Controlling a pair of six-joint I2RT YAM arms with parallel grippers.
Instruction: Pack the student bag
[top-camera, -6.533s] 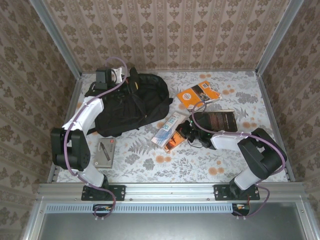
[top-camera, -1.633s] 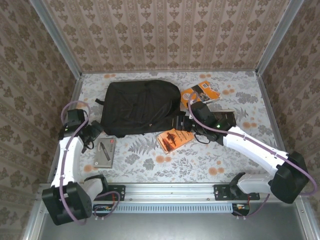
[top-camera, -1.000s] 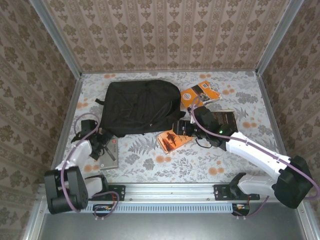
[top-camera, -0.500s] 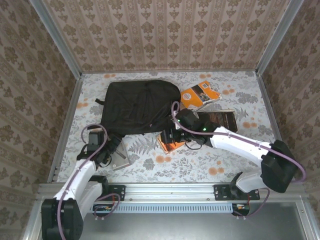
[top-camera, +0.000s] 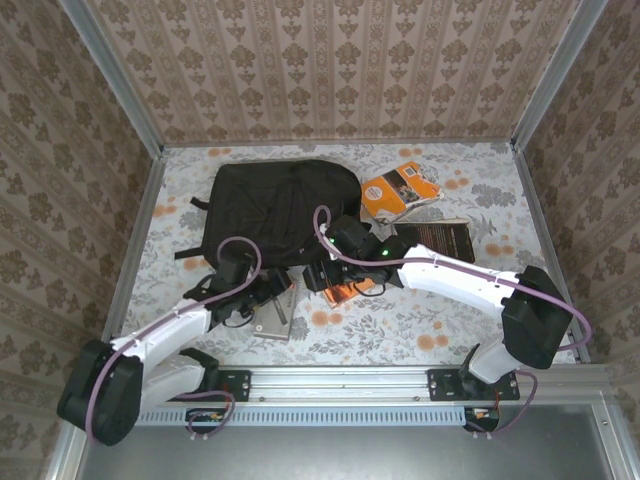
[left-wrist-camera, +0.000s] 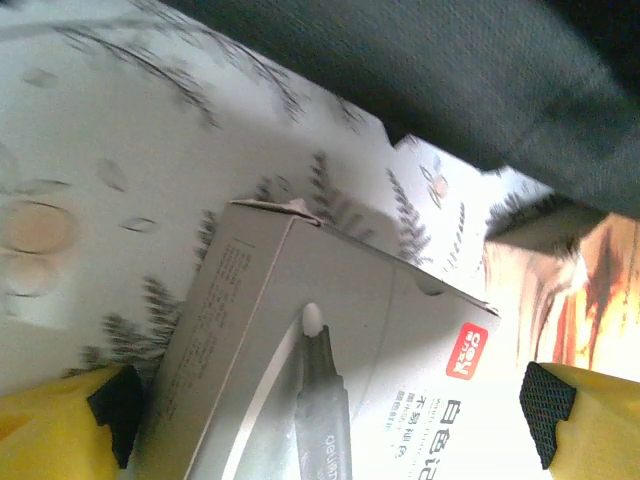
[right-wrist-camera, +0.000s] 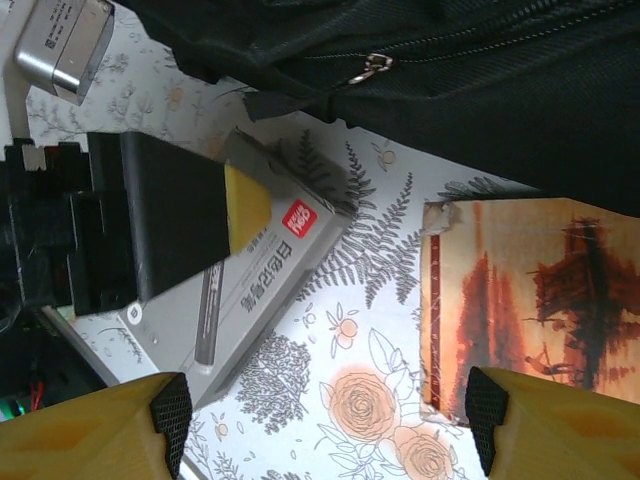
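The student bag (top-camera: 280, 205) is a large black backpack lying flat at the back left; its fabric and zipper also show in the wrist views (left-wrist-camera: 450, 60) (right-wrist-camera: 480, 70). My left gripper (top-camera: 268, 298) (left-wrist-camera: 325, 415) is open around a grey marker box (top-camera: 273, 320) (left-wrist-camera: 400, 340) (right-wrist-camera: 260, 270) just in front of the bag's lower edge. My right gripper (top-camera: 318, 275) (right-wrist-camera: 325, 420) hangs open over the tablecloth, between the box and an orange-red book (top-camera: 350, 290) (right-wrist-camera: 530, 300), with nothing between its fingers.
An orange book (top-camera: 398, 190) lies at the back right of the bag, and a dark book (top-camera: 432, 238) lies under the right arm. The two grippers are close together. Patterned walls enclose the table, and a metal rail (top-camera: 330, 378) runs along its near edge.
The left arm swung down from the bag's top, reached the grey box at the left and slid it rightward to the bag's lower edge. The right gripper moved left over the orange-red book.
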